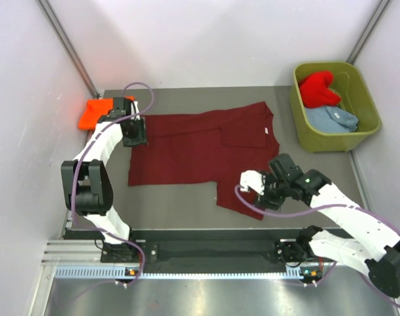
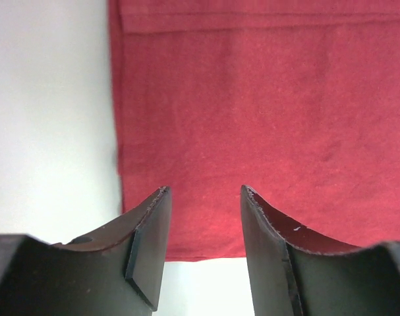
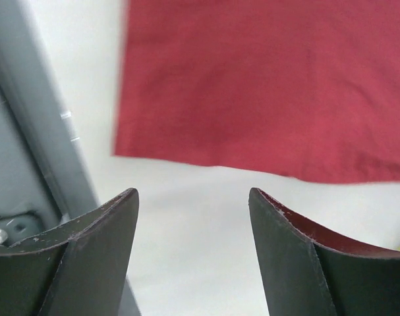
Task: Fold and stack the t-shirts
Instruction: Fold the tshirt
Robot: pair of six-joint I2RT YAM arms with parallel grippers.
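While the maroon shirt [image 1: 200, 148] lies crosswise, left gripper [image 2: 205, 191] gapes over its edge. Right gripper [image 3: 192, 192], open, seems just short.

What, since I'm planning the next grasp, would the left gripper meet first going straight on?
Likely the maroon t-shirt, near its edge: the open left gripper points at the cloth, height above it unclear.

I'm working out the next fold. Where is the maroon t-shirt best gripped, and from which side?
Probably its left edge, approached from the left. The maroon t-shirt lies flat on the table, so only an edge offers cloth to pinch. The left gripper hangs open right over that straight edge; the right gripper, also open, could take the near flap from the front.
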